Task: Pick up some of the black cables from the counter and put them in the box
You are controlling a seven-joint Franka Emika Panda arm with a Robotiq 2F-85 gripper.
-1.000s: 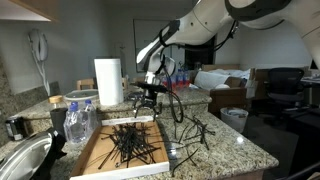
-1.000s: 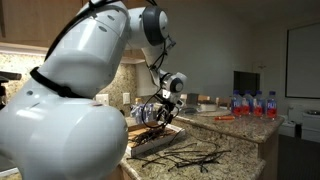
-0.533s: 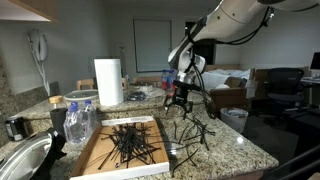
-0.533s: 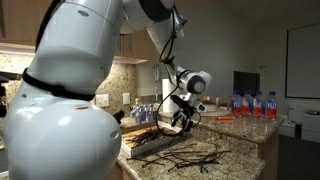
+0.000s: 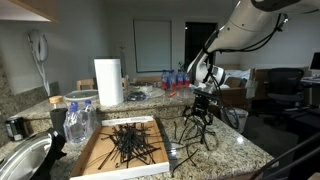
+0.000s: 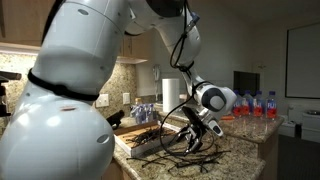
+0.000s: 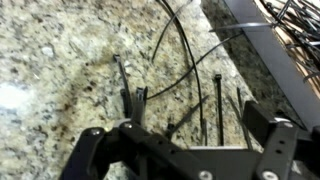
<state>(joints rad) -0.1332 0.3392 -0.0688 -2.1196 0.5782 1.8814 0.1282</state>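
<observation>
Wrist view looks down past the gripper (image 7: 180, 135), whose jaws stand spread wide with only air between them; its dark fingers (image 7: 92, 152) frame the bottom of the picture. Directly beneath the gap, on the speckled counter (image 7: 60, 70), lie the loose black cables (image 7: 216, 92): a few thin cords, some curved, some straight, crossing one another, and neither jaw touches them. Beyond the jaw at the right of this picture runs the pale wall of the box (image 7: 262, 30), with more dark cords showing inside it. In an exterior view the gripper (image 5: 203, 103) hangs just above the loose black cables (image 5: 196, 130), pointing down with its jaws apart and holding nothing. The box (image 5: 97, 152) sits beside the jaws, near but not under them, and holds a spiky heap of cables (image 5: 130, 142). Farther from the jaws, past the box, stand a white paper towel roll (image 5: 108, 82) and a metal bowl (image 5: 22, 160). In an exterior view from behind the arm, the gripper (image 6: 204, 127) hovers over the same cords, and water bottles (image 6: 255, 103) stand well beyond the jaws.
</observation>
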